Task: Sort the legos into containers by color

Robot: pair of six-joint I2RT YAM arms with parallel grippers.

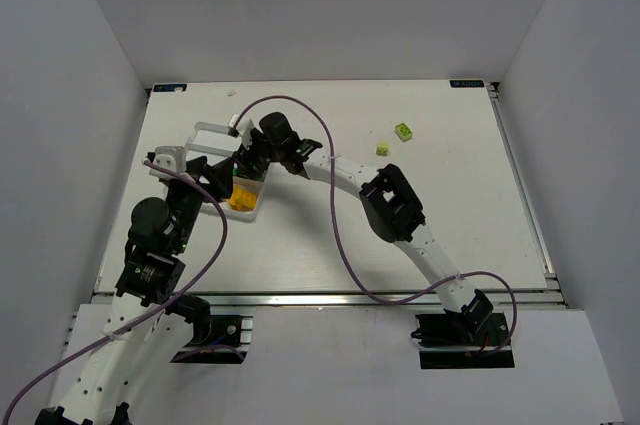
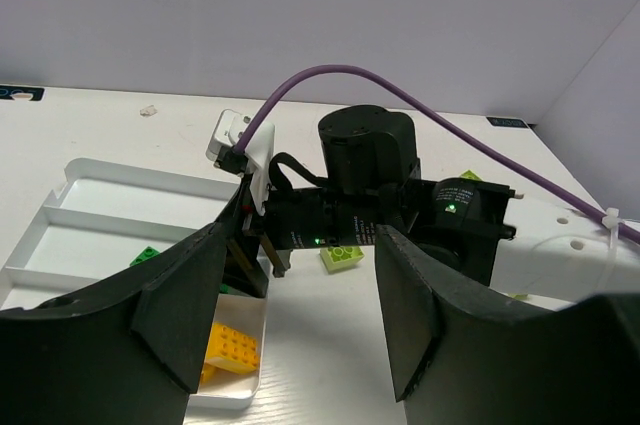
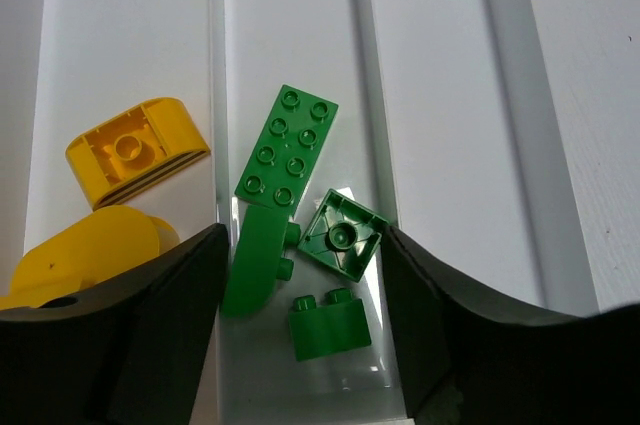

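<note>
My right gripper [image 3: 303, 255] hangs open and empty over dark green legos [image 3: 288, 145] in the tray [image 3: 440, 95], with yellow legos [image 3: 135, 150] one compartment over. My left gripper [image 2: 297, 245] gapes empty nearby. Farther off, lime legos [image 1: 403, 131] lie on the table [image 1: 300, 245]. They are probably light, rigid and slick, so I'd pinch their flat sides.

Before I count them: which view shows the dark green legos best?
Right wrist: four dark green legos lie unobstructed in one tray compartment. Left wrist shows only a green sliver; top external hides them under the arms.

No text is legible anywhere (corner stickers [image 1: 168, 87] too blurred).
</note>
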